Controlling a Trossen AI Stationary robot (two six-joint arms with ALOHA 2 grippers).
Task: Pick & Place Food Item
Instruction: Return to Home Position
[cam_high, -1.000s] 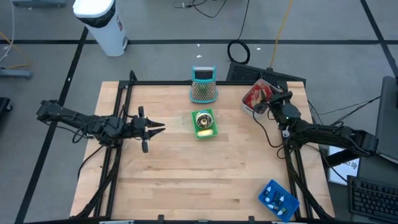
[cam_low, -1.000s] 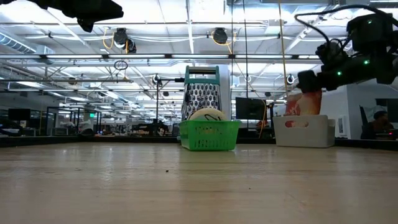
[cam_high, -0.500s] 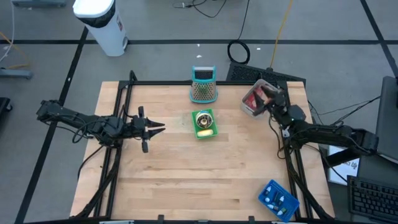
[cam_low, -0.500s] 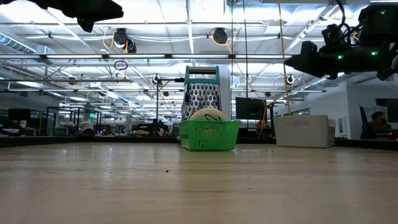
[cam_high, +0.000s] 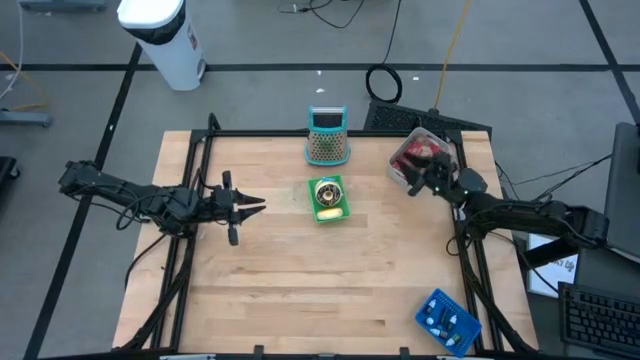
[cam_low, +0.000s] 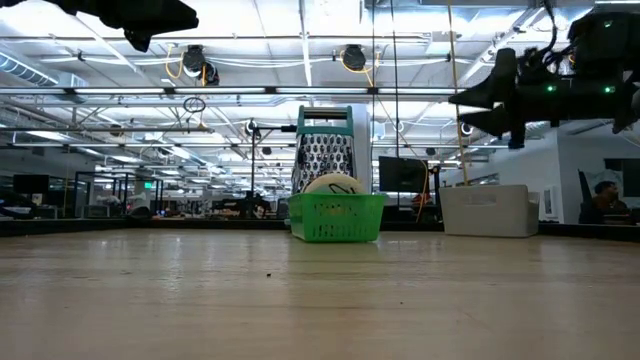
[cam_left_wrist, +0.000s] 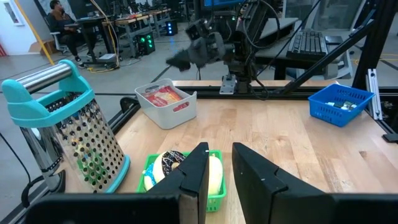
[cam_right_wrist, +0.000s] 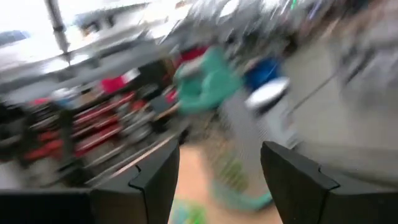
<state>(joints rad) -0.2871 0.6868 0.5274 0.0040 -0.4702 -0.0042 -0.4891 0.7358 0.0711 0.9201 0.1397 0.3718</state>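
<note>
1. Nearest you, the blue bin (cam_left_wrist: 342, 114) sits well right of the green basket (cam_low: 336, 220), at the table's front corner.
2. Your left gripper (cam_high: 258, 204) hovers left of the basket, jaws narrow and holding nothing.
3. Your right gripper (cam_low: 462, 113) hangs raised, right of the basket, jaws wide and empty.
4. The red popcorn bag (cam_left_wrist: 163, 96) lies in the gray bin (cam_left_wrist: 177, 113), behind and right of the basket.
5. The teal grater (cam_high: 327, 140) stands upright just behind the basket.
</note>
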